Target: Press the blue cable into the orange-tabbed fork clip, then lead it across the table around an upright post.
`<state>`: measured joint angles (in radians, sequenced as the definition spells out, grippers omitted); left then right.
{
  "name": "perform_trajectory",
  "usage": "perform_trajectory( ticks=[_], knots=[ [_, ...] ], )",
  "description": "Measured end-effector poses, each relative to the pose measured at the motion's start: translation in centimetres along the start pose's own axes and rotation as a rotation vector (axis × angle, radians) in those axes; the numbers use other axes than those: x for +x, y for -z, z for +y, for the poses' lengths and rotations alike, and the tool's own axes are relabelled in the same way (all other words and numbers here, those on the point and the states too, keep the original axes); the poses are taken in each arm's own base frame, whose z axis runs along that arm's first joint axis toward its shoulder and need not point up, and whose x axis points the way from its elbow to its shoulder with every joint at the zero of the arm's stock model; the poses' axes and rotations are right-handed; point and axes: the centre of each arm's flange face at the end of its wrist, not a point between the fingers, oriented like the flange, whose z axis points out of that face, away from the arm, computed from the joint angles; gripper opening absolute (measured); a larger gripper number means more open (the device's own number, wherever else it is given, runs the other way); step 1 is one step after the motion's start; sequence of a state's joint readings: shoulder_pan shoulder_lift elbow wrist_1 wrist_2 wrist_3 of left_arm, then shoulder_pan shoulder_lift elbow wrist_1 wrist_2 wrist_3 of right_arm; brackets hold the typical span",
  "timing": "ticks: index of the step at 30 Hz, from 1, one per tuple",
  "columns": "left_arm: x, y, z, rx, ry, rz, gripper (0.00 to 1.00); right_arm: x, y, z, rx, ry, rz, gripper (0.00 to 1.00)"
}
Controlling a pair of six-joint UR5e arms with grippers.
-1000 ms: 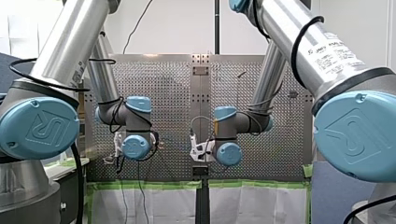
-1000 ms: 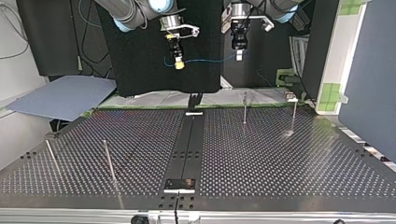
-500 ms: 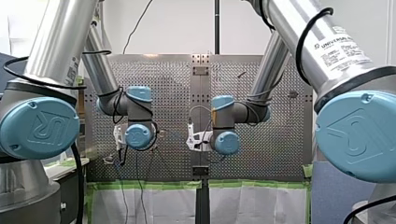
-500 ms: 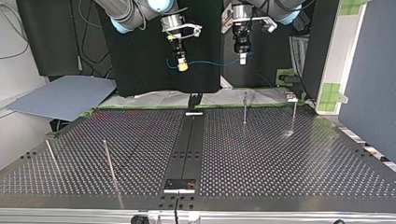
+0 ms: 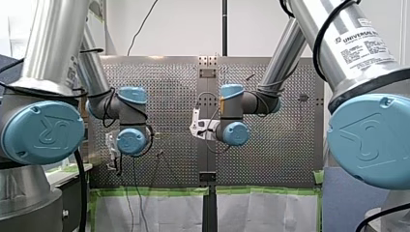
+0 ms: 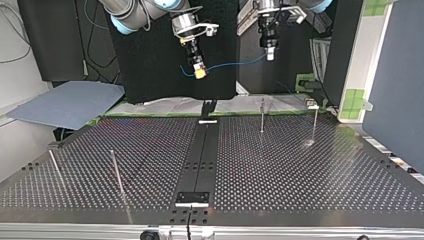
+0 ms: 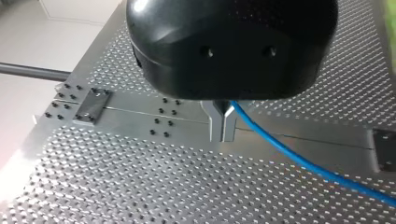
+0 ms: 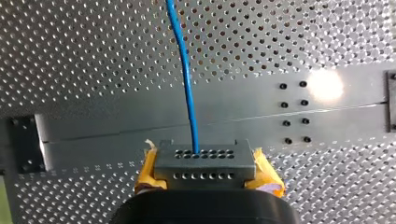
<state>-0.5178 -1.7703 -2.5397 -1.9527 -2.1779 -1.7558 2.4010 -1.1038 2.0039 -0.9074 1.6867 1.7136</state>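
Note:
The blue cable [image 6: 235,63] hangs in the air well above the table, stretched between my two grippers. In the top view my right gripper [image 6: 201,75] with yellow pads holds its lower end, and my left gripper [image 6: 270,55] holds the higher end. The left wrist view has my left gripper [image 7: 222,133] with metal fingers [image 7: 215,122] shut on the cable [image 7: 303,163], which trails off to the side. My right gripper [image 8: 205,161] is shut on the cable [image 8: 184,70], which runs straight ahead of it. I see no orange-tabbed clip.
The perforated table [image 6: 300,170] has a dark centre strip [image 6: 202,155]. Thin upright posts stand at the top view's far right [image 6: 262,115] [image 6: 315,124] and near left [image 6: 116,172] [image 6: 55,167]. A small black bracket [image 6: 192,197] sits at the strip's near end.
In the top view my right gripper has moved right and slightly lower, and my left gripper right and higher. The cable between them now slopes. Both grips are unchanged.

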Motion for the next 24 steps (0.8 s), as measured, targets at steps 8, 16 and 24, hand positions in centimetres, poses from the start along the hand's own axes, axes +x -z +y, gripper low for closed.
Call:
perform_trajectory(
  ticks=[8,16,24],
  knots=[
    [1.4,-0.9,0.3,0.0,-0.01,-0.005,0.0,-1.6,0.0,0.2,-0.003,-0.036,-0.018,0.0],
    [3.1,-3.4,0.2,0.023,-0.014,-0.005,0.0,-5.2,0.2,0.8,-0.016,-0.032,-0.061,0.0],
    [4.5,-6.9,0.7,0.025,-0.057,0.002,0.0,-7.4,-0.1,2.3,-0.063,-0.031,-0.062,0.0]
  ],
)
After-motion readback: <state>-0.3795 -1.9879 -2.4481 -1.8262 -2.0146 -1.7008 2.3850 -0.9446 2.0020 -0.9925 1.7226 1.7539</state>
